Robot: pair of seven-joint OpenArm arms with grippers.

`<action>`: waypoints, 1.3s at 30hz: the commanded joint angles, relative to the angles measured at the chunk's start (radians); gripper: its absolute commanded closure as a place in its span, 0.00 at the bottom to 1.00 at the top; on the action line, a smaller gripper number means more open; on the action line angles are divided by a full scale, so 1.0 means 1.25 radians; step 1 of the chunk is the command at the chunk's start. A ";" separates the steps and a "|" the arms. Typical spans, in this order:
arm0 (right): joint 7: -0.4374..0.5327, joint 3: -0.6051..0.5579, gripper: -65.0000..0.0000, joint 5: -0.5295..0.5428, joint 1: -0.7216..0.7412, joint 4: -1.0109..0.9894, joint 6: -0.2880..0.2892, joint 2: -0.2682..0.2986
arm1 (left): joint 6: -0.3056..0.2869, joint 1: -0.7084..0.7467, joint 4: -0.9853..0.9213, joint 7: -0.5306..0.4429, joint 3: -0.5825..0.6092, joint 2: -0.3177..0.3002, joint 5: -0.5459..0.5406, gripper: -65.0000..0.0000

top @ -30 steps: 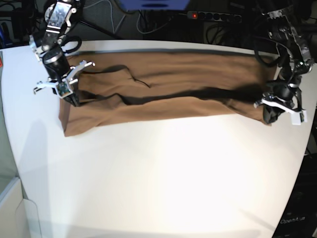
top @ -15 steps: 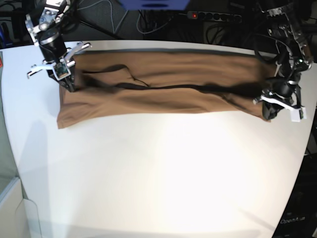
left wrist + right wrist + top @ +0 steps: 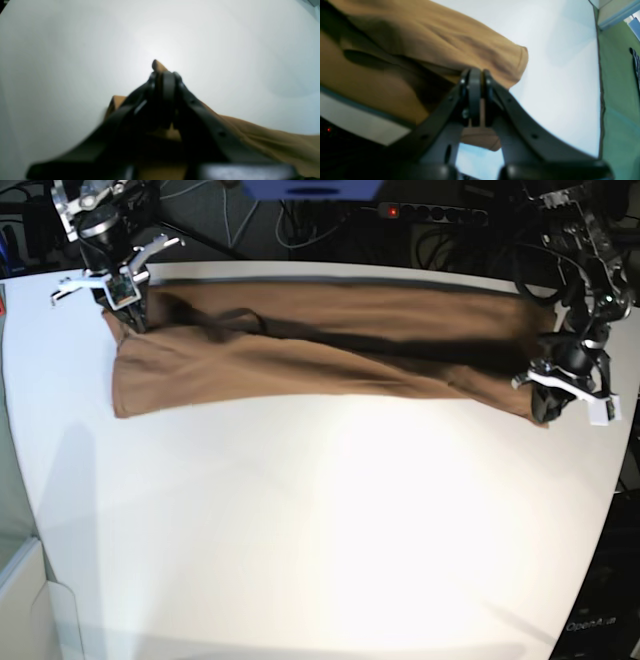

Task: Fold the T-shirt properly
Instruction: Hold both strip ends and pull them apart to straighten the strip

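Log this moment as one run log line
plain brown cotton T-shirt: half-folded on white table | left gripper: shut on shirt | right gripper: shut on shirt

blurred left pincer [image 3: 165, 77], T-shirt [image 3: 262, 135] cropped

**A robotics lab bench**

This looks like a lab or test room, not a home. A plain white counter [image 3: 300, 560] fills the base view, with two black robot arms mounted at its far corners. Behind the far edge runs a dark clutter of loose cables [image 3: 300, 225] and a black power strip [image 3: 430, 213] with a lit red switch. Beyond the counter's left edge, the right wrist view shows green flooring [image 3: 617, 112].
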 commanded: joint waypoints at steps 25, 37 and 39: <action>0.036 -0.091 0.99 0.015 -0.109 -0.017 -0.007 0.003 | -0.005 0.009 0.018 -0.020 -0.004 -0.008 -0.011 0.97; 0.037 -0.085 1.00 0.014 -0.061 -0.080 -0.007 0.003 | -0.005 0.044 0.024 -0.025 -0.005 -0.015 -0.011 0.97; 0.036 -0.085 1.00 0.013 -0.051 -0.080 -0.007 0.003 | -0.005 0.048 0.024 -0.026 -0.005 -0.015 -0.011 0.97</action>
